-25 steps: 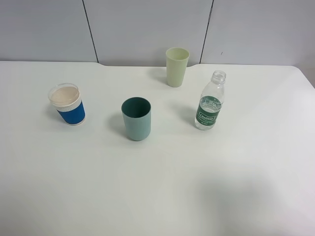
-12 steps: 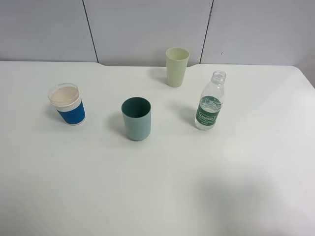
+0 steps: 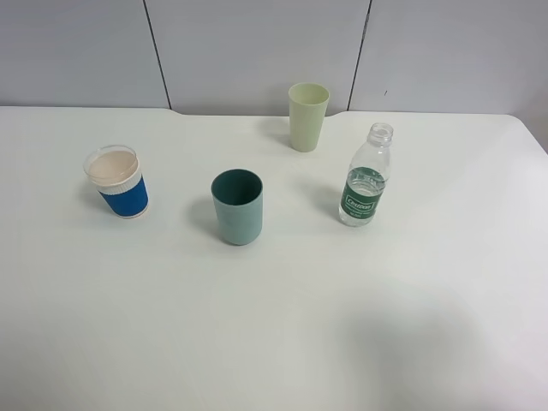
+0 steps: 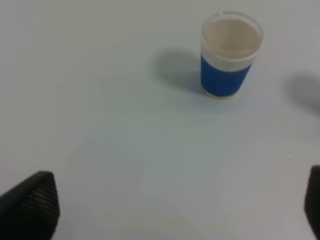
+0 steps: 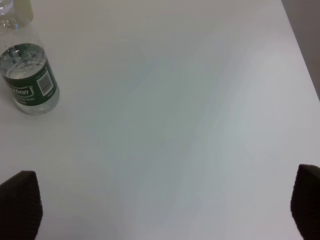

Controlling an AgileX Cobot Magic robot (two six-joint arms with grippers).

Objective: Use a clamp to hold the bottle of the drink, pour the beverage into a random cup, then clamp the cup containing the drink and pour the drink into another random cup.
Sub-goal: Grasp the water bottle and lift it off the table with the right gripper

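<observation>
The bottle (image 3: 366,177) stands upright on the right half of the table (image 3: 274,325), its mouth open, with water (image 5: 25,65) reaching just above the green label. To its left, well apart, stands the teal cup (image 3: 237,206), near the middle of the table. Further left is the blue cup (image 3: 116,181), upright, and we see its cream inside. The pale cup (image 3: 307,116) stands behind, near the far edge, between the teal cup and the bottle.

The high view shows all four vessels together, none touching another, but it shows no arm and no gripper.

The wrist views show what the high view does not. In the left wrist view we see the left gripper (image 4: 172,207) with its two dark fingers (image 4: 30,205) at opposite edges of the picture, wide apart, nothing between them but bare table. Only the blue cup (image 4: 230,55) appears there, well ahead of the fingers. In the right wrist view the right gripper (image 5: 162,205) is also spread wide and holds nothing. There the bottle (image 5: 27,75) stands off to one side, well apart from the fingers (image 5: 20,205), and its barcode is readable, which the high view is too small to show.
</observation>
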